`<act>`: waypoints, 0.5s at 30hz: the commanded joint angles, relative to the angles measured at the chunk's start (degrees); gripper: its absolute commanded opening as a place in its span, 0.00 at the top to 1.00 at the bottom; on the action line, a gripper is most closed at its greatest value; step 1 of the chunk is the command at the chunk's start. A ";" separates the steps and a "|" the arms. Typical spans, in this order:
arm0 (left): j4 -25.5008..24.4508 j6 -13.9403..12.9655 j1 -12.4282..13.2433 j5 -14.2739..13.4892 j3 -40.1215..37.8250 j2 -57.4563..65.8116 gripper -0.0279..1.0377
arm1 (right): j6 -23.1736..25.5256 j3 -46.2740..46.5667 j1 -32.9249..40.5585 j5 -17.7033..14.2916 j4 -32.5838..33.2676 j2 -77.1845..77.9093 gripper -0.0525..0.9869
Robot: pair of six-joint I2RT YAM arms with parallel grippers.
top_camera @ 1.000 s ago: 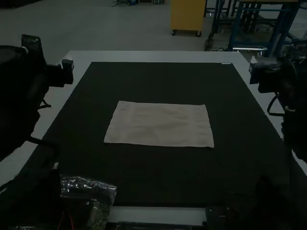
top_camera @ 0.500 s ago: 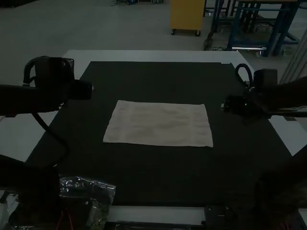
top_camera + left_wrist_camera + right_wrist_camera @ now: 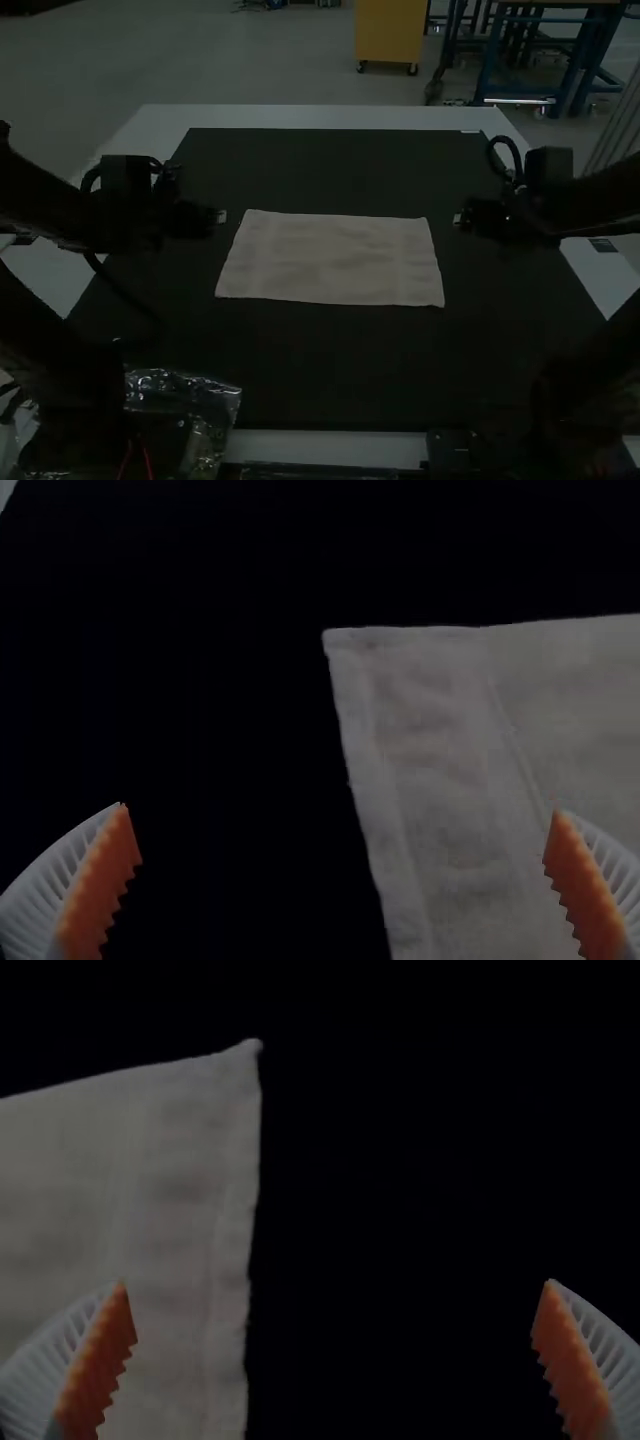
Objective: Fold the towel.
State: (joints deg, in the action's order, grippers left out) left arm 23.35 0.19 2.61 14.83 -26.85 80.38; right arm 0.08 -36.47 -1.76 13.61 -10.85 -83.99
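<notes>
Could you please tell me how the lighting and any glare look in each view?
High view: dim, with small glints on the crinkled plastic; left wrist view: mat nearly black beside the paler towel; right wrist view: similarly dark, orange pads standing out.

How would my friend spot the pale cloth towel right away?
Find the whitish rectangular table, then the big black mat on it. Near the mat's middle lies the pale, flat, rectangular cloth towel. It's light and dull, unlike the shiny, see-through plastic at the high view's lower left.
</notes>
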 commanded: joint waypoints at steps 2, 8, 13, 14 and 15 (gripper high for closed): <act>3.63 2.54 0.46 4.86 -1.71 6.98 0.08 | -2.01 0.43 3.17 1.34 -3.39 1.02 0.07; 4.95 2.71 0.29 5.74 -7.87 18.15 0.08 | -1.22 0.43 6.95 0.63 -6.64 -1.44 0.07; 4.86 2.54 0.38 5.47 -12.79 23.86 0.07 | -0.78 -0.09 7.30 0.72 -8.48 -5.75 0.07; 4.95 2.54 0.20 5.38 -13.49 24.65 0.07 | -0.78 -0.09 7.21 0.72 -9.19 -6.54 0.07; 5.03 2.54 0.11 5.30 -14.19 25.27 0.07 | -0.43 -0.09 7.12 0.72 -9.80 -7.25 0.07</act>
State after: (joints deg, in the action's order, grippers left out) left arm 27.73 2.44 2.61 19.38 -38.59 104.64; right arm -0.86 -36.05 5.17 13.98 -19.42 -90.02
